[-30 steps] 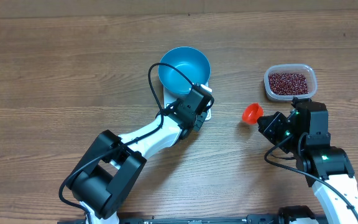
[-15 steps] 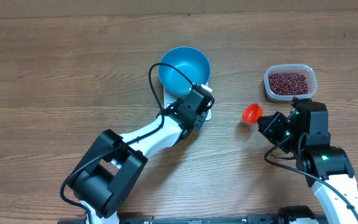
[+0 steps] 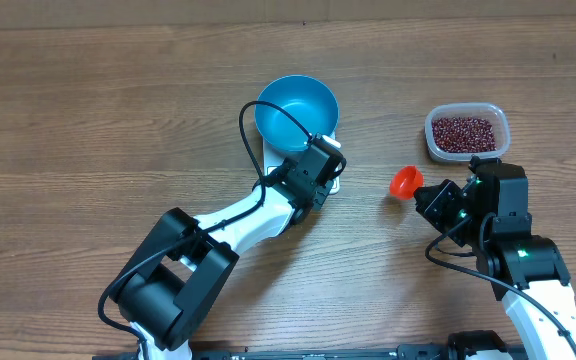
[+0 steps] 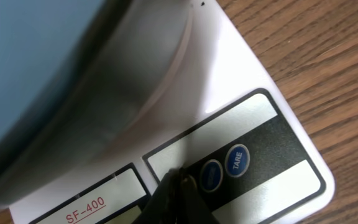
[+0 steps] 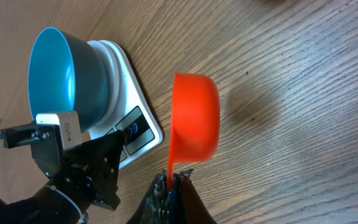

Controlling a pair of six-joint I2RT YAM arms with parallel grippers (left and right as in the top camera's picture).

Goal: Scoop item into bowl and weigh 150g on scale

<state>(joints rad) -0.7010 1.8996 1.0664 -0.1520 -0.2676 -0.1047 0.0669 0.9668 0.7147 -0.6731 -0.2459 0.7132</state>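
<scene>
Overhead, no movement is noted: closed left gripper [image 4: 178, 182] pressed on a button [image 4: 190, 183] of the scale [image 4: 229, 74], scoop [image 5: 194, 115] pinched by right gripper [image 5: 171, 182] at the scale's 3 o'clock; scooping judged unstarted.

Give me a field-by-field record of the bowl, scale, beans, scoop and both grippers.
Bowl: round bright blue bowl, no beans visible inside
Support: flat white rectangular kitchen scale, under the bowl
Beans: small red-brown beans, in the clear plastic tub
Left gripper: shut, tip at the scale's button row
Right gripper: shut on the handle of the orange plastic scoop, near the tub
</scene>
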